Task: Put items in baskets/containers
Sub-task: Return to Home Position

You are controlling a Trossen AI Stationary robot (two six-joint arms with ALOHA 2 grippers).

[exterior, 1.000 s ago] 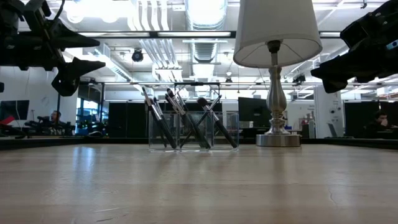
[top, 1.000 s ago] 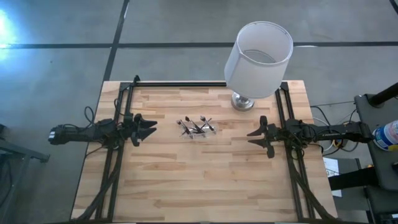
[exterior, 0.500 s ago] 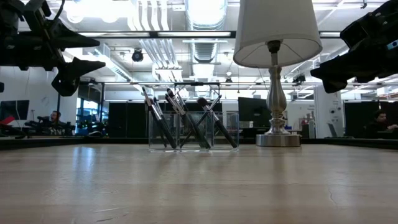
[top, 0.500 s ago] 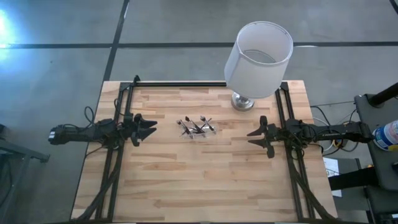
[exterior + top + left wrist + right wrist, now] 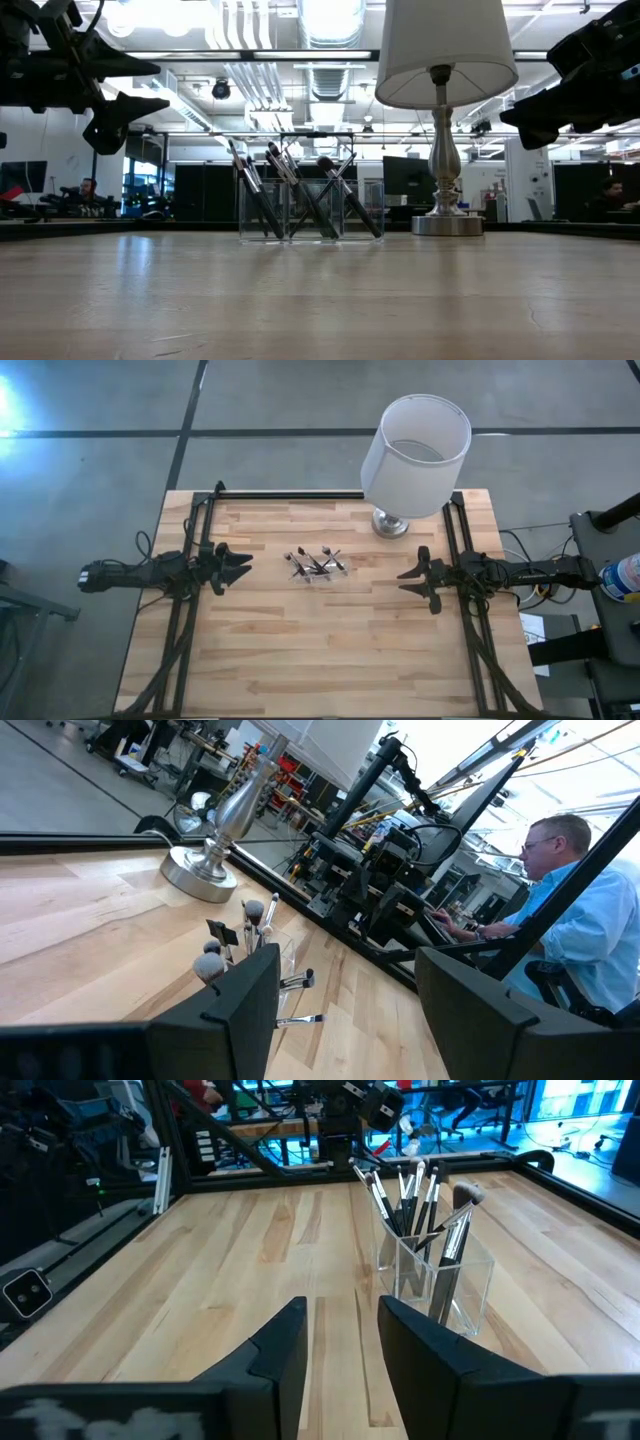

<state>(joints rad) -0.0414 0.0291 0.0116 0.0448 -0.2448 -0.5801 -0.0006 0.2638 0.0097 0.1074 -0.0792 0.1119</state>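
Note:
Several brushes (image 5: 317, 564) with dark heads and silvery shafts stand leaning inside a clear plastic container (image 5: 310, 212) at the table's middle, heads up, lower ends on its floor. They also show in the right wrist view as brushes (image 5: 415, 1190) in the container (image 5: 440, 1275). My left gripper (image 5: 243, 568) hovers open above the table to the container's left, pointing level at it. My right gripper (image 5: 405, 582) hovers open to its right, with nothing between its fingers (image 5: 285, 1345).
A lamp with a white drum shade (image 5: 415, 452) stands on a silvery base (image 5: 390, 523) at the far right, close behind the container. Black frame rails (image 5: 200, 560) run along both table sides. A person in a blue shirt (image 5: 570, 930) sits beyond the table.

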